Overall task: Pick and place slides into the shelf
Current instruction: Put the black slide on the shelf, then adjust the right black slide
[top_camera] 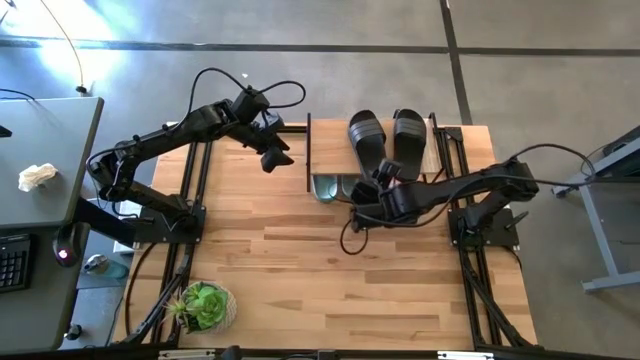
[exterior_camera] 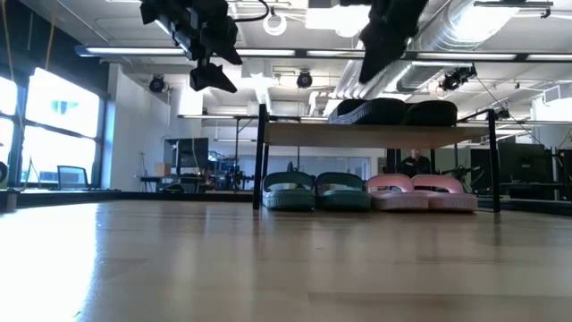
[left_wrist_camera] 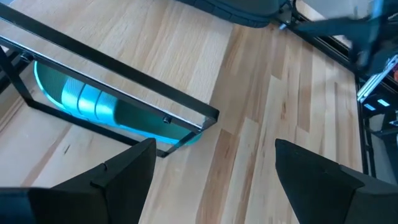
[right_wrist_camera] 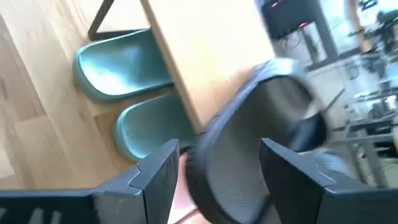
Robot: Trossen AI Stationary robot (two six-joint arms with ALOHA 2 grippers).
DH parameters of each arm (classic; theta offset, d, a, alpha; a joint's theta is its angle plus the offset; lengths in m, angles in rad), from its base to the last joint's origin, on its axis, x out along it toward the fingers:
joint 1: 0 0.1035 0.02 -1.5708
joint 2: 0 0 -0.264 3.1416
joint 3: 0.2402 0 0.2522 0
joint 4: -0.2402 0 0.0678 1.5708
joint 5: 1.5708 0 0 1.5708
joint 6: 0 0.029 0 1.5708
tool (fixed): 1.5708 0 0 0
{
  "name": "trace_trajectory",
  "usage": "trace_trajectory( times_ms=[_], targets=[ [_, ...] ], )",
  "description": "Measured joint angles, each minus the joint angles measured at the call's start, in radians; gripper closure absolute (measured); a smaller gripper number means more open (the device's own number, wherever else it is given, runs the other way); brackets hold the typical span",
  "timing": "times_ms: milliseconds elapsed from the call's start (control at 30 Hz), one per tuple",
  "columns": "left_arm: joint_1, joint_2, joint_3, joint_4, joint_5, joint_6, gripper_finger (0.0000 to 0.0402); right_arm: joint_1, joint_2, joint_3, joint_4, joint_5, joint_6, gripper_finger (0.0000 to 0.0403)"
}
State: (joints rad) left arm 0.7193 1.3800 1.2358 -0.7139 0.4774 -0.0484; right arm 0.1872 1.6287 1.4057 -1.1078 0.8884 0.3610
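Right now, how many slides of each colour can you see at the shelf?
Black slides: 2, on top of the shelf
Sage-green slides: 2, under it
Pale pink slides: 2, under it
Total: 6

Overhead looks straight down, low camera level across the table; both share the shelf.
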Motion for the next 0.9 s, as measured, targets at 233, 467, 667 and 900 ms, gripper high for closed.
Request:
trace_trajectory(
  times_ms=[233,467,667,900],
  targets=[
    [-0.004,0.0,0.0,0.003,0.081,0.026,0.0094,0.05,0.0,0.21,-0.455,0.172,0.188,0.019],
    [-0.067,0.0,0.0,0.008,0.107,0.102,0.0094,-0.041,-0.158,0.228,-0.466,0.056,0.174,0.0208],
    [-0.144,0.0,0.0,0.009,0.111,0.164,0.0094,-0.177,-0.314,0.118,-0.35,0.062,-0.002,0.0231],
    [-0.208,0.0,0.0,0.006,0.114,0.252,0.0094,-0.337,-0.362,-0.068,-0.245,0.02,-0.305,0.024]
  ],
)
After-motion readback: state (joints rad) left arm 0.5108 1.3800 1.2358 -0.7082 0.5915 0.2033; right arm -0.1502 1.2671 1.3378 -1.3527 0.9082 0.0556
